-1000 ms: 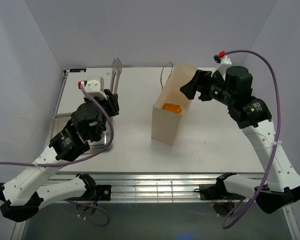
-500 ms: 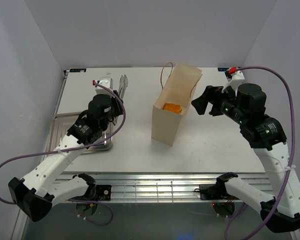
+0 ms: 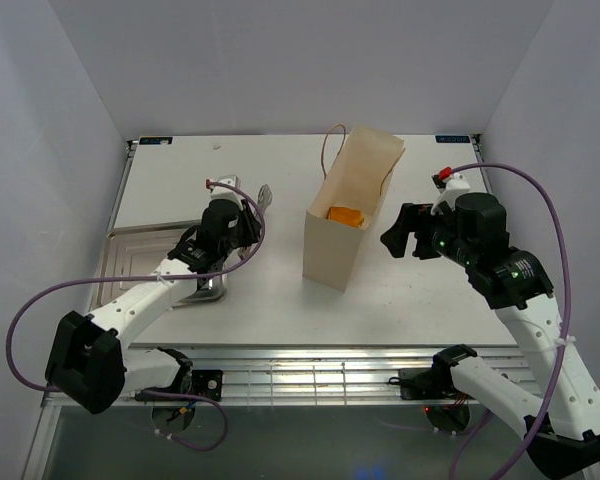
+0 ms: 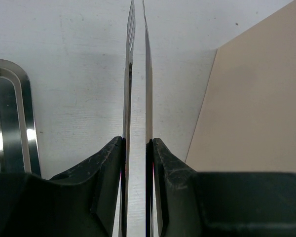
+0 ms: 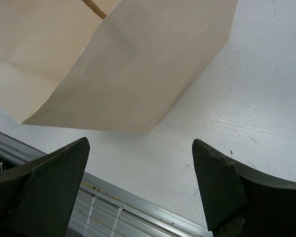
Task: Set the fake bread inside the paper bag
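- left gripper [image 4: 137,142] pinches the tweezers [image 4: 136,74], centre frame; tray [image 4: 12,118] at left edge, bag [image 4: 251,98] at right
- right gripper [image 5: 139,144] spread wide, holding nothing; bag wall fills upper left
- bread [image 3: 346,214] lies inside the bag, top view centre

White arm links [image 3: 138,300], black joint housings [image 3: 220,222], black gripper fingers [image 5: 49,182], looping purple cables [image 3: 8,335].

Only an orange patch of the fake bread [image 3: 345,214] is seen through the mouth of the paper bag [image 3: 332,250]; the rest is hidden by its walls. In the left wrist view, the tips of the tweezers [image 4: 136,74] are cut off by the top edge, and their lower end is covered by the left gripper [image 4: 137,143]. The metal tray [image 4: 15,113] is cropped at the left edge there. In the right wrist view, the bag's top is cropped.
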Robot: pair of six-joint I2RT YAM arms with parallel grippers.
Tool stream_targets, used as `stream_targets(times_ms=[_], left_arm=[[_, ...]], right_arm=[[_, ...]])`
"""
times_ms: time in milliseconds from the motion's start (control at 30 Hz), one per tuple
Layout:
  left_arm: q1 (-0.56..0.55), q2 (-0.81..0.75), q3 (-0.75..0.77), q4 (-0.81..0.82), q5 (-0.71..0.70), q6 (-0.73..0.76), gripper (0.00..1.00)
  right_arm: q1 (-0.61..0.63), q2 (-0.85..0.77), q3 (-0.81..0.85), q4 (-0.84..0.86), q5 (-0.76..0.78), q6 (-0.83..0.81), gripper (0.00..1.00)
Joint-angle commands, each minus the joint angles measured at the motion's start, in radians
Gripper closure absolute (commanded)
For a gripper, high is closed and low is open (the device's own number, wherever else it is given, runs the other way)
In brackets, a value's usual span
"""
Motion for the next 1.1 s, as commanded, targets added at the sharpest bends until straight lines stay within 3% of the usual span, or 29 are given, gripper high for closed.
stream_targets(times_ms=[0, 200, 567, 1067], left_arm=[[0.004, 0.023, -0.020, 0.132, 0.021, -0.017, 0.61], [-0.014, 0.107, -0.044, 0.208, -0.023, -0.004, 0.60], [-0.125, 0.251, -0.140, 0.348, -0.229, -0.026, 0.57], [-0.131, 0.346, -0.187, 0.351, -0.194, -0.078, 0.44]], right_arm=[[0.004, -0.039, -0.008, 0.040, -0.014, 0.001, 0.10], [0.004, -0.055, -0.023, 0.042, -0.006, 0.008, 0.10], [0.004, -0.072, -0.051, 0.042, -0.005, 0.007, 0.10], [0.004, -0.099, -0.097, 0.039, 0.000, 0.004, 0.10]])
